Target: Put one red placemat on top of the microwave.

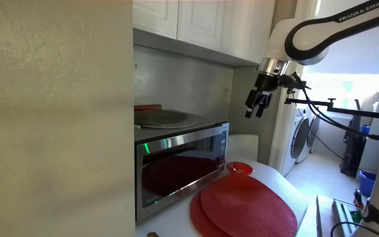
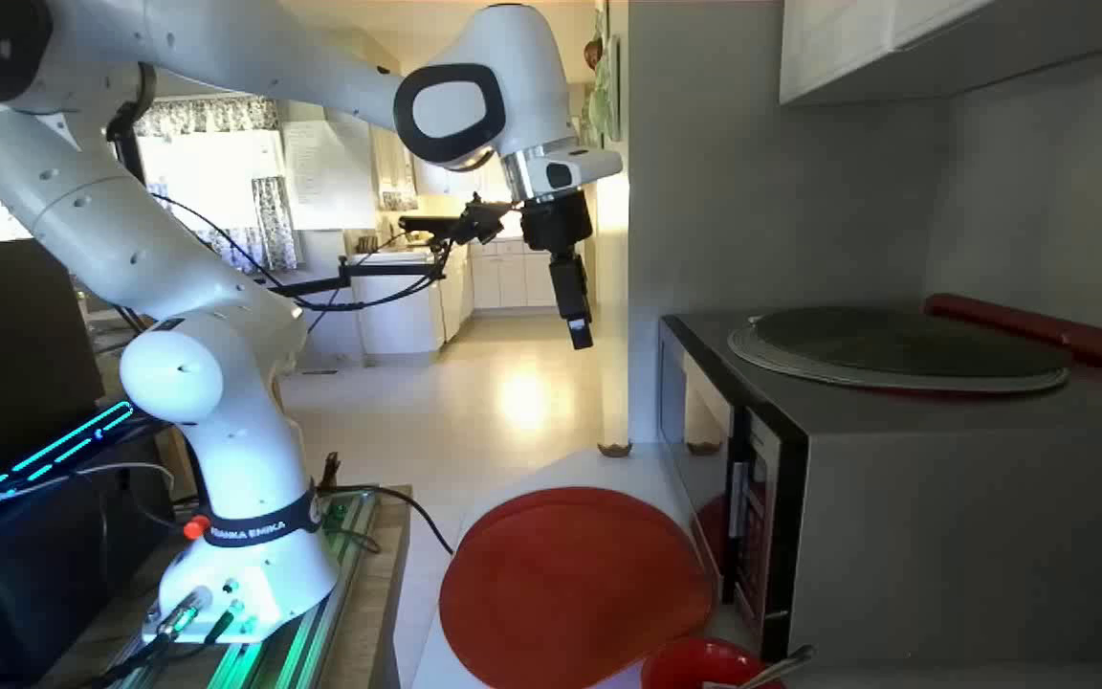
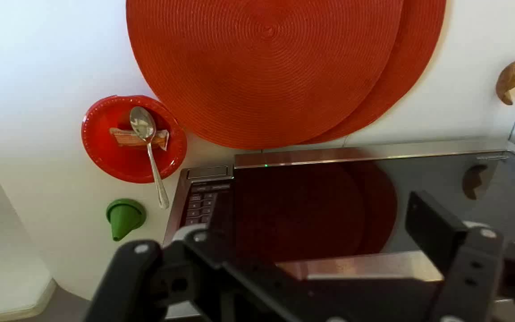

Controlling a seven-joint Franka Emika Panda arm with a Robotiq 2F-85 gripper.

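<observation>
Two round red placemats lie overlapping on the white table in front of the microwave. The upper placemat (image 1: 248, 207) (image 2: 570, 584) (image 3: 266, 80) covers most of the lower placemat (image 1: 196, 210) (image 3: 418, 62). The stainless-steel microwave (image 1: 189, 139) (image 2: 972, 545) (image 3: 441, 188) stands beside them, its dark glass door shut and reflecting the mats. My gripper (image 1: 254, 112) (image 2: 582, 335) (image 3: 320, 208) is open and empty, pointing down. It hangs in the air, higher than the microwave top and apart from everything.
Dark round mats (image 1: 163, 118) (image 2: 905, 344) lie on the microwave top, with a long red roll (image 2: 1039, 330) behind. A red bowl (image 2: 694, 660) (image 3: 101, 147) with a spoon touches or nearly touches the mats. A green cone (image 3: 125, 219) stands nearby. White cabinets (image 1: 199, 24) hang above.
</observation>
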